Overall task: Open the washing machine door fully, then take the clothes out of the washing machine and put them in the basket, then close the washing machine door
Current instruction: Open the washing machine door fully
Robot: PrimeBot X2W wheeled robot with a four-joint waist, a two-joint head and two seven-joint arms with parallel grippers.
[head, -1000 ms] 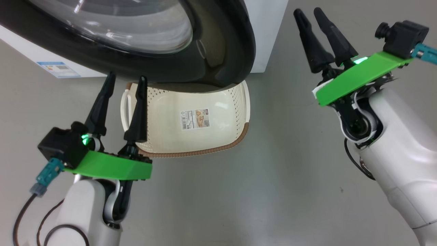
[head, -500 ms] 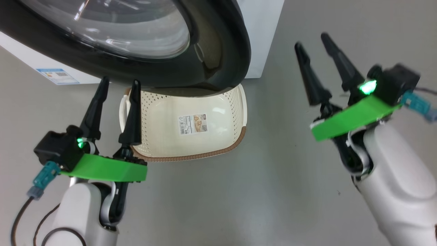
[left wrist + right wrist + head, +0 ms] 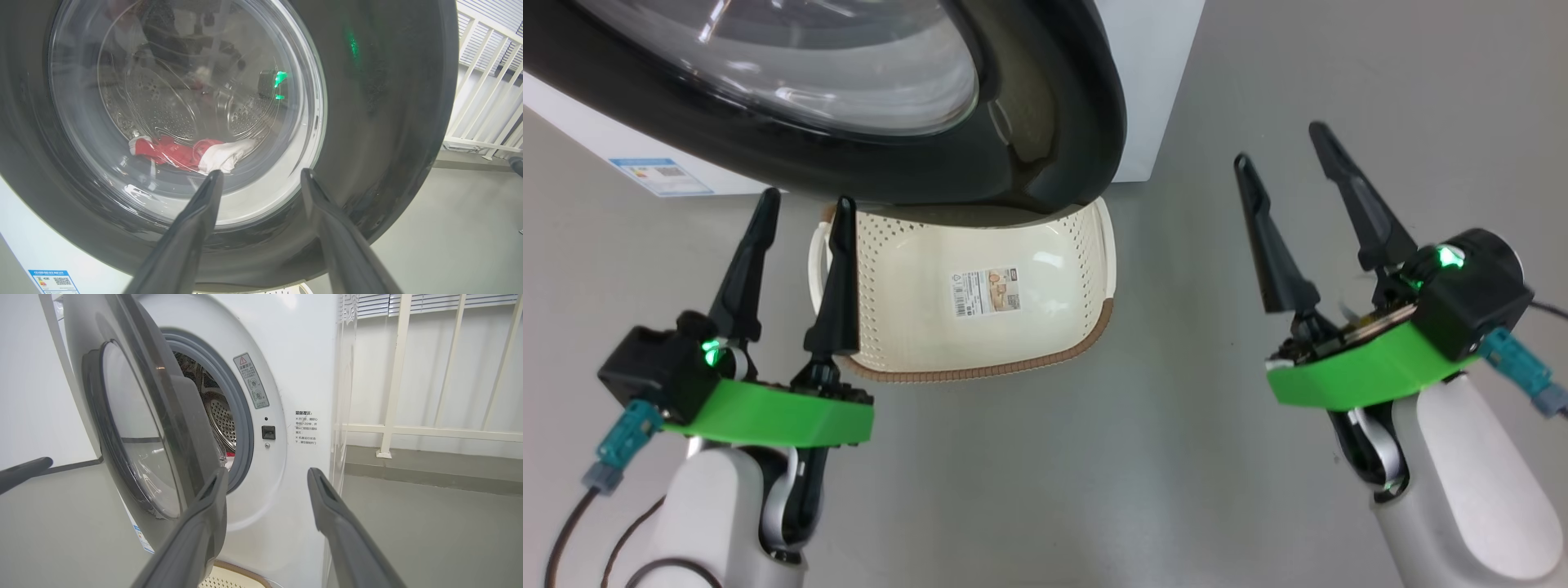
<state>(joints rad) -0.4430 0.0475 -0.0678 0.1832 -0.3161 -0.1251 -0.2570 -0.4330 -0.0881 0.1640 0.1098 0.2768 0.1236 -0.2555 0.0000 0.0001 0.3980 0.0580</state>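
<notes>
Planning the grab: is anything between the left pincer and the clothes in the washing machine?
Yes. The partly open washing machine door stands between them: the left pincer points at it, and the clothes lie behind it.

**Room setting.** The floor (image 3: 1160, 474) is a smooth, seamless pale grey surface with a dull sheen and soft, diffuse highlights. In the right wrist view a plain white wall (image 3: 24, 384) meets this floor along a thin dark skirting strip (image 3: 77, 465). On the other side of that view stands a white railing (image 3: 392, 375) of upright and horizontal bars, its foot set on a low grey kerb (image 3: 429, 467) that runs along the floor's edge. Slatted white blinds (image 3: 429, 299) show behind the upper part of the railing. Lighting is even and bright, without hard shadows.
</notes>
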